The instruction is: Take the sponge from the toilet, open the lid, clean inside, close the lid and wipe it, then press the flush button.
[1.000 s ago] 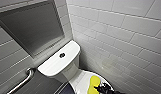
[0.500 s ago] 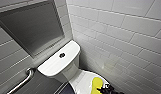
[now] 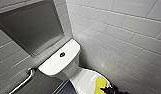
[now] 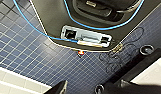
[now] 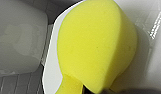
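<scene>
White-tiled corner, tight quarters: wall point(image 3: 121, 37) closing in on my right side, dull grey panel point(image 3: 28, 32) on the wall behind the toilet point(image 3: 71, 72).

- My right gripper point(image 3: 108, 89) is pinching the sponge point(image 3: 101, 83) by its near edge. In the right wrist view most of the yellow block is bulging out ahead of the pinch, curved rather than flat.
- The sponge is resting on the lid point(image 3: 86, 78), toward the side nearest the wall. The lid is looking shut and glossy, so I am judging this to be the wiping step.
- Beyond the lid, the tank point(image 3: 58, 62) is carrying the flush button point(image 3: 62, 54) on its top, well apart from the sponge. A grab rail point(image 3: 26, 80) is running along the wall to my left.

What I am watching for:
- The grip is on one edge only. Dragging the sponge across the lid could fold the block under or peel it out of the pinch.
- The slick plastic is giving the sponge little to bite on. Pressing unevenly could send it skidding over the lid's edge into the gap by the wall.
- If the sponge is folding, the hard tips of my gripper could be touching the lid and scratching it.
- The wall is near my arm, so a wide stroke to that side risks a knock.
- Leaning too hard could be flexing the lid on its hinge.
</scene>
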Controlling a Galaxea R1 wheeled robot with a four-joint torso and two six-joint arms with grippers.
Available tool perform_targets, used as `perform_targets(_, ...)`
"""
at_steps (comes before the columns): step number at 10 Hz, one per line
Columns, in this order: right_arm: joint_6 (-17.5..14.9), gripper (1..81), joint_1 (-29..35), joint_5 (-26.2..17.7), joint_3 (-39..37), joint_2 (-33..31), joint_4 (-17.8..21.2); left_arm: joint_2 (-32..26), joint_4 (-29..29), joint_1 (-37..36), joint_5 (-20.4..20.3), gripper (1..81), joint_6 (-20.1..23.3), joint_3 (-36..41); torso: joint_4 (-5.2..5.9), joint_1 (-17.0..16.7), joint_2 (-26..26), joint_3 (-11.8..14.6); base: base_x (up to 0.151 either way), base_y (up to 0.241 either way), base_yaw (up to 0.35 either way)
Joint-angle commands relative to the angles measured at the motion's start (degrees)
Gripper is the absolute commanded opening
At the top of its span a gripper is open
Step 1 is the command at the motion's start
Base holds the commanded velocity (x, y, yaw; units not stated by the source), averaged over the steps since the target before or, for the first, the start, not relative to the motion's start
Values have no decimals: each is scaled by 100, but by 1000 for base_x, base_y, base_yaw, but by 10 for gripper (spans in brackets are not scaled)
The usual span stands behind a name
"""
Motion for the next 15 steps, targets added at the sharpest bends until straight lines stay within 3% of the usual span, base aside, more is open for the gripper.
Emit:
perform_targets(1,217,10,332,-137,393,-455,41,-22,-27,188,518,811,0,5,0,2,0,0,0,0,0)
perform_targets(4,340,10,-564,-111,525,-1367,41,-66,-26,-295,509,811,0,5,0,-46,74,0,0,0,0)
perform_targets(7,376,10,-1495,469,851,-2151,-3,-84,-9,-708,509,811,0,-12,0,-48,77,0,0,0,0)
perform_targets(11,332,10,-3015,935,219,-2046,-81,-93,0,-1218,518,811,0,5,0,-48,77,0,0,0,0)
perform_targets(15,349,10,-4467,1689,-1194,-1283,-732,-92,25,-1623,536,811,0,154,0,-48,77,0,0,0,0)
